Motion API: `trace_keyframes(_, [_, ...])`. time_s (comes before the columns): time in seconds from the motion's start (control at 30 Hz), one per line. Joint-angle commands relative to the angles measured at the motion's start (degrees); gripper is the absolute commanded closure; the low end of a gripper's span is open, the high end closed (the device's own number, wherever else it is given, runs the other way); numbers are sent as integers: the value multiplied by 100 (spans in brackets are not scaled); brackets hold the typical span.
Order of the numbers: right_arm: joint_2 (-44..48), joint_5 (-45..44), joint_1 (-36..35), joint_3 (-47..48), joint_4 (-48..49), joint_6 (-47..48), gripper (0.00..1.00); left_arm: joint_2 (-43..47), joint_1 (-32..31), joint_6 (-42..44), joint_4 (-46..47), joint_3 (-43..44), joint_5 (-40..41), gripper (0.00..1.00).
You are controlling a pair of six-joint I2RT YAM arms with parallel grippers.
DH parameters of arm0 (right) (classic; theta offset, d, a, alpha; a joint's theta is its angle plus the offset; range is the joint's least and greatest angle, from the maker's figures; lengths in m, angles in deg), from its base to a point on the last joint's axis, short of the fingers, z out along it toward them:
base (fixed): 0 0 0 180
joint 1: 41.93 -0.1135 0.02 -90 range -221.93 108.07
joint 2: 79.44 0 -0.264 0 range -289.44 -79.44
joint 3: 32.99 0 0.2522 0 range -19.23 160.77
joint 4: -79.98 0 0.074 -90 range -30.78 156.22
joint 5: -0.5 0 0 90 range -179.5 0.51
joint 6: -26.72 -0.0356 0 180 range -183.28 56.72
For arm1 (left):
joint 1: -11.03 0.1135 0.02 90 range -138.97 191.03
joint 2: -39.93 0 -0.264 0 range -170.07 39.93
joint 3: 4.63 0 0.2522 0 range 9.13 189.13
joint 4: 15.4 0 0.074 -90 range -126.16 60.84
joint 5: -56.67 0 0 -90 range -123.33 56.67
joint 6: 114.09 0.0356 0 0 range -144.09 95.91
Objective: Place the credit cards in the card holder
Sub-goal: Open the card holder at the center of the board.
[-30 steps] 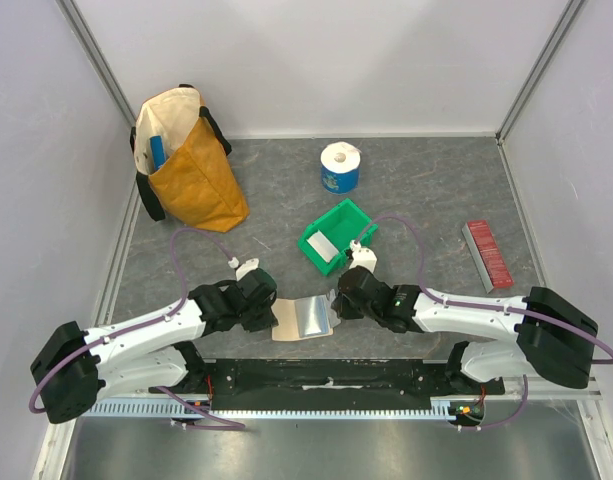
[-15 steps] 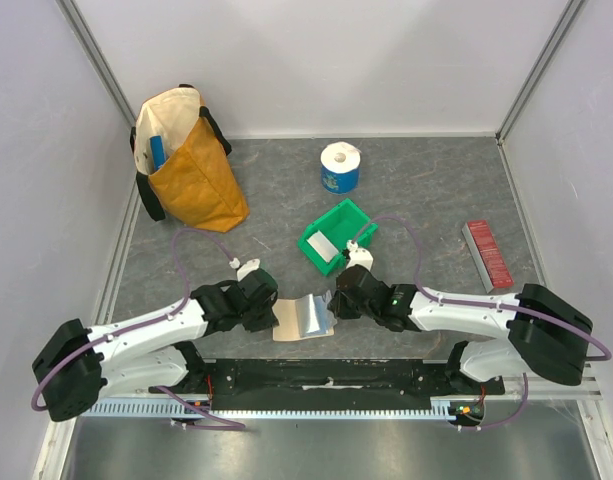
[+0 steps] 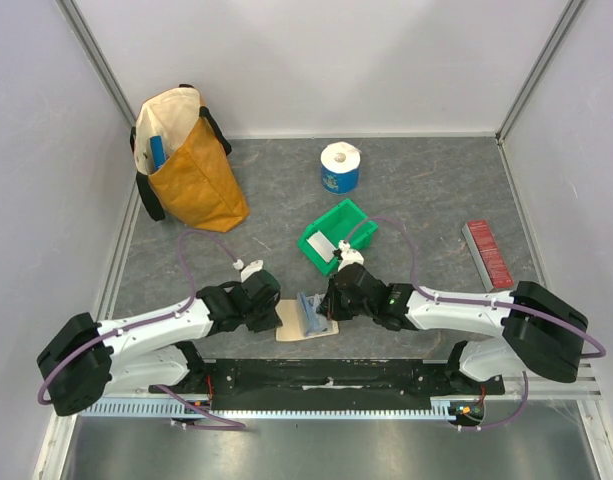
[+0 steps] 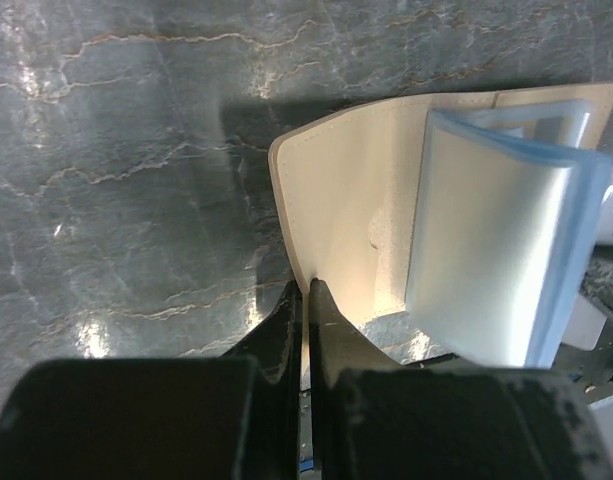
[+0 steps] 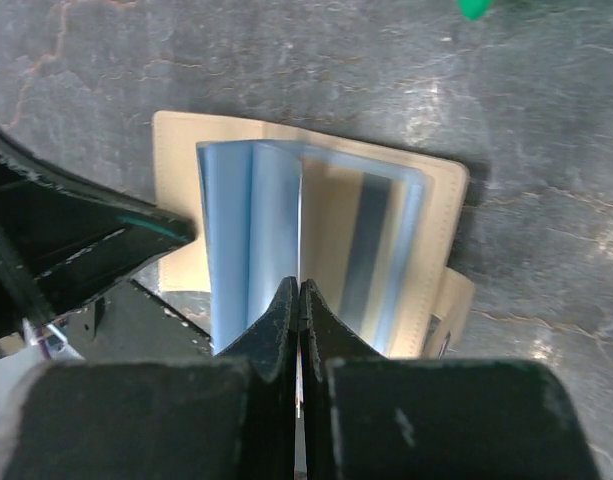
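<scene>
The tan card holder [image 3: 289, 322] lies open near the table's front edge. Its bluish clear pockets [image 3: 310, 314] stand up from it. My left gripper [image 3: 273, 312] is shut on the holder's left flap edge, as the left wrist view [image 4: 304, 290] shows on the holder [image 4: 346, 210]. My right gripper [image 3: 330, 304] is shut on one clear pocket leaf [image 5: 276, 210], holding it upright over the holder [image 5: 441, 200]. One white credit card [image 3: 323, 247] lies in the green bin [image 3: 348, 218]. No other cards are clearly in view.
A yellow and cream bag [image 3: 186, 160] stands at the back left. A white and blue roll [image 3: 339, 167] stands behind the bin. A red ridged strip [image 3: 488, 255] lies at the right. The left gripper's finger [image 5: 106, 240] is close to the pockets.
My right gripper has moved a little left and lifted the clear pockets, which lay flat and shiny before, so they now stand up. The left gripper has stayed on the flap.
</scene>
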Motion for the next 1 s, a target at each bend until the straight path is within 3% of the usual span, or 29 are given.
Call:
trace_keyframes(0.0, [-49,428,-11,281,598,-31,100,-113,-27,74,487,-37,24,98])
trace_keyframes(0.2, [-286,1000,-11,510,757,172,100,-130,-27,65,918,-169,60,98])
trace_keyframes(0.53, [495,-291,15,-87,607,-136,100,-139,-27,65,1226,-485,-37,98])
trace_keyframes(0.97, [364,-230,182,-720,1213,-382,100,-438,-27,179,1736,-626,-239,98])
